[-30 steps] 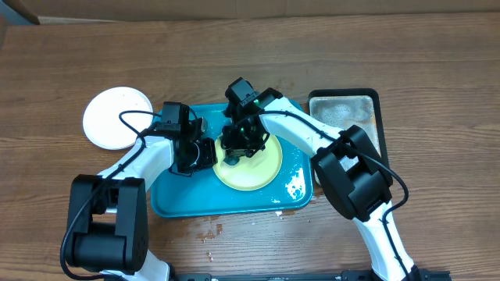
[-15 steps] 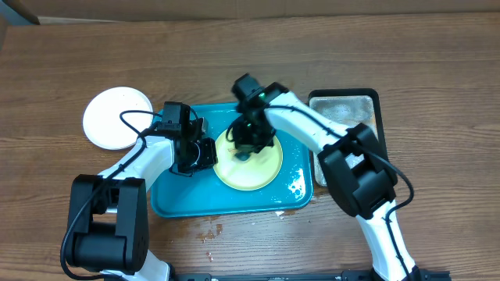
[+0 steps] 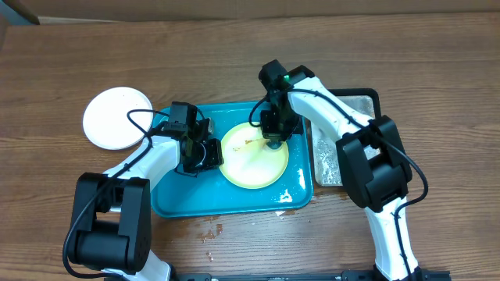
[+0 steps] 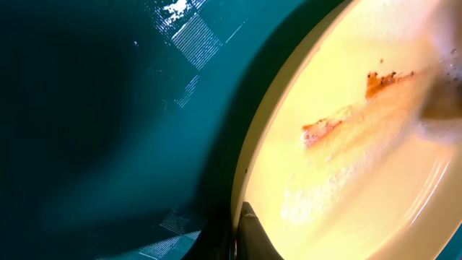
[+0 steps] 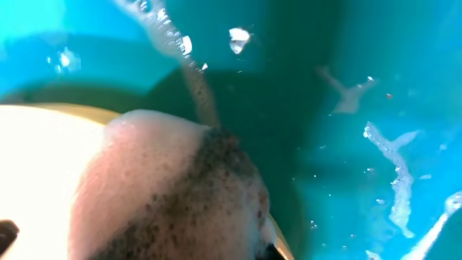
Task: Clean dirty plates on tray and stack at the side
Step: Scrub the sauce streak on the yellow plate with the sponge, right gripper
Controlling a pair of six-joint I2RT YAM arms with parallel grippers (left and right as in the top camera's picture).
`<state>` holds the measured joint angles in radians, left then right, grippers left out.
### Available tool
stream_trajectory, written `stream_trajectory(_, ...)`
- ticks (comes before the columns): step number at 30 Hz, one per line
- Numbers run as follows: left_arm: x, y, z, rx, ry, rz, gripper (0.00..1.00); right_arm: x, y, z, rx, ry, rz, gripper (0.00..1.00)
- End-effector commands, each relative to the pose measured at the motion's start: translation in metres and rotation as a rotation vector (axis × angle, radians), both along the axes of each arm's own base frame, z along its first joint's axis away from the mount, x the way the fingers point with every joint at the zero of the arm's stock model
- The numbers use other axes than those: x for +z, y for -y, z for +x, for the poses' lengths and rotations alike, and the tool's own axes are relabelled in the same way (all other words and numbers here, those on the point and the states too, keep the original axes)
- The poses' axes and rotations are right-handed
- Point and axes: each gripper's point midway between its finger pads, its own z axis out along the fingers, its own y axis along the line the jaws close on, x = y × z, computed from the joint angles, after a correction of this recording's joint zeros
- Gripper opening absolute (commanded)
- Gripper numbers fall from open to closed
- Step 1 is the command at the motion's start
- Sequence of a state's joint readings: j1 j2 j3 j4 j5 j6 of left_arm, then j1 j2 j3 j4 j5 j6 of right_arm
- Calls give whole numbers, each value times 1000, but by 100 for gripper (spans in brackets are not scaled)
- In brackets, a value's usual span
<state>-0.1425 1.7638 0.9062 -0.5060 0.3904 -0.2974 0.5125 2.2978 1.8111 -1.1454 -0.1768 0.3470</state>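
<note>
Teal tray (image 3: 187, 195) holds smeared yellow-green plate (image 3: 254, 160) | right gripper (image 3: 273, 139) clamps foamy sponge (image 5: 159, 195) | left gripper (image 3: 209, 152) grip unclear

This is a robot test bench, not a kitchen: a left arm (image 3: 144, 160) and right arm (image 3: 328, 117) rise from the near edge of a wood table (image 3: 437, 62) carrying a teal tray (image 3: 180, 199), a black tray (image 3: 367, 97) of foamy water toward the right edge, and cardboard (image 3: 234, 8) along the far edge.

White links (image 3: 152, 160), black joints (image 3: 101, 226) and cables (image 3: 134, 117), black left end effector (image 3: 208, 154).
</note>
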Motion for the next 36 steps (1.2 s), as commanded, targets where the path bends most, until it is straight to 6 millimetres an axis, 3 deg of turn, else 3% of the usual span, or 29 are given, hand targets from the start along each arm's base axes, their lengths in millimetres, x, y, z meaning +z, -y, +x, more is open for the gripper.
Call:
stream_trajectory(1,-34,-25,-25,21,-105,135,4,-38,13,-10,177,11,-186,4)
stream_trajectory(5,-34,-22,-27,9,-104,137,4,-37,-29,-39,376,3,-117,4)
stream_trajectory(10,-34,-13,-30,-25,-100,150,4,-37,-63,-65,512,23,-97,4)
stream_trajectory(14,-35,-2,-34,-68,-95,158,4,-37,-79,-73,552,47,-84,4)
stream_trajectory(17,-35,2,-36,-73,-98,159,4,-38,-84,-67,541,70,-67,4)
stream_trajectory(29,-35,11,-47,-105,-126,167,4,-34,-59,8,85,114,54,4)
stream_trajectory(36,-36,7,-43,-75,-121,187,4,-37,-20,15,-27,74,-35,4)
